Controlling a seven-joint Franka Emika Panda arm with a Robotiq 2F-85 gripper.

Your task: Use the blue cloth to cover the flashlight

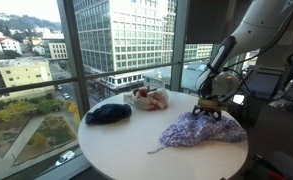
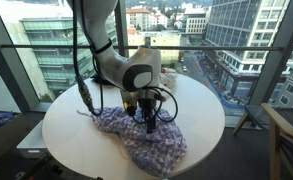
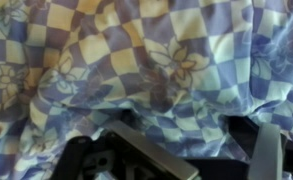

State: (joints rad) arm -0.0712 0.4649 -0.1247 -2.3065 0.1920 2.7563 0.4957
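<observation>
A blue, purple and yellow checkered cloth (image 1: pixel 201 129) lies bunched on the round white table (image 1: pixel 136 150); it also shows in an exterior view (image 2: pixel 136 138) and fills the wrist view (image 3: pixel 136 70). My gripper (image 1: pixel 208 109) points down right at the cloth's top, as an exterior view (image 2: pixel 148 118) also shows. In the wrist view its two fingers (image 3: pixel 196 140) stand apart, with cloth lying between them. No flashlight shows in any view.
A dark navy cloth (image 1: pixel 107 113) and a pink-and-white bundle (image 1: pixel 151 98) lie on the far side of the table near the window glass. A chair (image 2: pixel 286 135) stands beside the table. The table edge is close to the checkered cloth.
</observation>
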